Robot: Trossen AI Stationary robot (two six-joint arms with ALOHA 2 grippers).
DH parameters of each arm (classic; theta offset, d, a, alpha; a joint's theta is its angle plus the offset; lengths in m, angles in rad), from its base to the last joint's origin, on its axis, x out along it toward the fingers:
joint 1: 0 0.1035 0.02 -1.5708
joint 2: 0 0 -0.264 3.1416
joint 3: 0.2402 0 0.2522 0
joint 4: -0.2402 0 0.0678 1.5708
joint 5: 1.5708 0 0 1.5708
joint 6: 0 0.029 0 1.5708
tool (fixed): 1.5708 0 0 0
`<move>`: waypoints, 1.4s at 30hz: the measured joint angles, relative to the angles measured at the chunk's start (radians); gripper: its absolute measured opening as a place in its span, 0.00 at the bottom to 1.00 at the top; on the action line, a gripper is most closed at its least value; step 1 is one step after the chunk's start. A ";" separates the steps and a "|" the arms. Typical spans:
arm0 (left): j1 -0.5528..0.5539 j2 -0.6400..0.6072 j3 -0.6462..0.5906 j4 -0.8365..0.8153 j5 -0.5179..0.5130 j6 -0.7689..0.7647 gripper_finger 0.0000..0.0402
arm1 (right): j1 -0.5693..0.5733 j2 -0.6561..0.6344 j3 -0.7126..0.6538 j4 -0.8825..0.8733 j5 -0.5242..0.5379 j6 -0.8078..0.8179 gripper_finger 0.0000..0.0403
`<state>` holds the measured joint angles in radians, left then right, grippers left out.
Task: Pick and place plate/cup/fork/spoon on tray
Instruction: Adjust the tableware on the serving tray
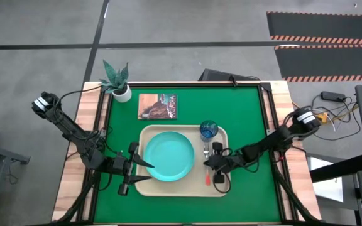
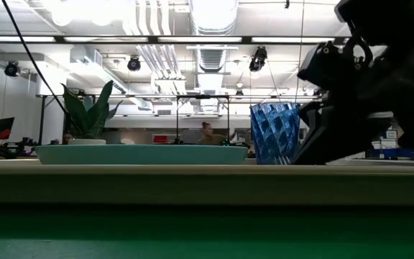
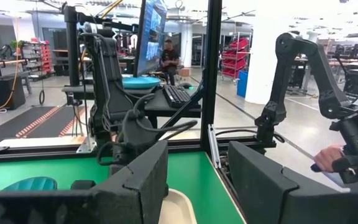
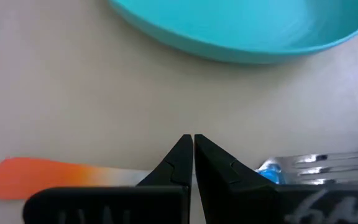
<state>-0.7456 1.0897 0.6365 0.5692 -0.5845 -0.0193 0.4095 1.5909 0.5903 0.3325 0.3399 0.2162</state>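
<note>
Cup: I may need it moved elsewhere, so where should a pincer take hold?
Probably its rim, from above, one finger inside: the small faceted dark blue cup stands upright, mouth open, with the round turquoise plastic plate close beside it on the beige rectangular tray.

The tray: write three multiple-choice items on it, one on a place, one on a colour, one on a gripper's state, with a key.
1. Where does the cup stand?
A. On the tray, beside the plate
B. On the green mat
C. On the picture card

2. What colour is the fork's handle?
A. Green
B. Red-orange
C. Black

3. How is the left gripper?
A. Shut on a spoon
B. Shut on a plant pot
C. Open

Key: A, the high view shows the cup inside the tray's rim next to the plate; B, the right wrist view shows the handle close up; C, the left wrist view shows its fingers apart.
</note>
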 joint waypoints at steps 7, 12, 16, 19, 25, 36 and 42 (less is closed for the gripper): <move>0.000 0.000 0.000 -0.002 0.000 0.000 0.39 | 0.000 -0.019 0.003 -0.018 0.000 0.009 0.02; 0.000 0.000 -0.001 -0.002 0.000 0.000 0.39 | 0.000 -0.027 0.003 -0.032 -0.005 0.013 0.02; 0.000 0.000 -0.001 -0.001 0.000 0.000 0.39 | 0.000 -0.053 0.003 -0.050 -0.033 0.022 0.02; 0.000 0.000 -0.001 -0.001 0.000 0.000 0.39 | 0.000 -0.070 0.003 -0.055 -0.055 0.022 0.02; 0.000 0.000 -0.001 -0.001 0.000 0.000 0.39 | 0.000 -0.068 0.003 -0.117 -0.053 0.055 0.02; 0.000 0.000 -0.001 -0.001 0.000 0.000 0.39 | 0.000 -0.052 0.003 -0.152 -0.002 0.064 0.02; 0.000 0.000 -0.001 -0.001 0.000 0.000 0.39 | 0.000 -0.053 0.004 -0.152 0.001 0.064 0.02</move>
<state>-0.7456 1.0897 0.6353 0.5679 -0.5845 -0.0190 0.4099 1.5379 0.5945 0.1802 0.3408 0.2802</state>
